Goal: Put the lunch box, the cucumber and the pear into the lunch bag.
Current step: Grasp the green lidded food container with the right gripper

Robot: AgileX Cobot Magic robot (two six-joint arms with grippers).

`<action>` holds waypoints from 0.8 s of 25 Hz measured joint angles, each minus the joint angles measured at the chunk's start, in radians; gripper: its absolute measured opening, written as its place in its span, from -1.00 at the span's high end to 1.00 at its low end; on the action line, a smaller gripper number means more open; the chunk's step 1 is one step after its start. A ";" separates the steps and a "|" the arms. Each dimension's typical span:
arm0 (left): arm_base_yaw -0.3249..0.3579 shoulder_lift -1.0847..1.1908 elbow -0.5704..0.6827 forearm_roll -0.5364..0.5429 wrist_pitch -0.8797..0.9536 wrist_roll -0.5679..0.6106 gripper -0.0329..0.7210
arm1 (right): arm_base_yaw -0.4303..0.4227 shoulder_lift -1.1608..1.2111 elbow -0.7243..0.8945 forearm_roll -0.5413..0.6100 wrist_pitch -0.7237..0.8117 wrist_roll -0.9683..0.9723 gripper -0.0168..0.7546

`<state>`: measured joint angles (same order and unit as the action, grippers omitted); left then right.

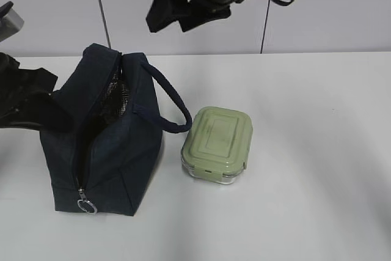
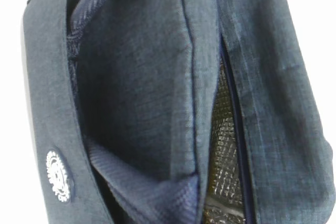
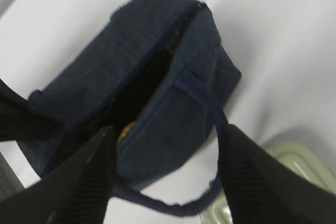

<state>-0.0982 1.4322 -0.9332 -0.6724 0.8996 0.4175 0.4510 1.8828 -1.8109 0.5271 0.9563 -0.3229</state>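
At 3 o'clock of the open lunch bag [image 1: 107, 145], touching its handle, sits the lunch box [image 1: 218, 143], not yet packed. Yellow bit inside, prob. pear [image 3: 125, 129]. Right gripper [image 3: 165, 169] spread, empty, above bag; left gripper pressed together at bag's side. Next: grab box.

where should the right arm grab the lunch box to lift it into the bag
Judging from the pictures, take the lunch box from above, with the jaws across its narrower width, closing on the clear side walls just under the green lid. It sits flat and upright on the table, free on the right; the handle of the lunch bag crowds its left corner.
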 joint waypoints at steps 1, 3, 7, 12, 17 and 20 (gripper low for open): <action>0.000 0.000 0.000 0.000 0.000 0.000 0.91 | 0.000 -0.008 0.000 -0.045 0.037 0.042 -0.27; 0.000 0.000 0.000 0.001 0.000 0.000 0.91 | 0.000 -0.013 0.000 -0.114 0.102 0.099 -0.25; 0.000 0.000 0.000 0.001 -0.001 0.000 0.91 | 0.000 -0.013 0.011 -0.251 0.204 0.185 -0.22; 0.000 0.000 0.000 0.001 -0.001 0.000 0.91 | 0.000 -0.013 0.084 -0.419 0.247 0.258 -0.22; 0.000 0.000 0.000 0.002 -0.001 0.000 0.91 | 0.000 -0.013 0.221 -0.443 0.223 0.290 -0.22; 0.000 0.000 0.000 0.002 -0.001 0.000 0.91 | 0.000 -0.013 0.306 -0.443 0.181 0.299 -0.21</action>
<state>-0.0982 1.4322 -0.9332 -0.6707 0.8986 0.4175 0.4510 1.8702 -1.5046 0.0838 1.1372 -0.0238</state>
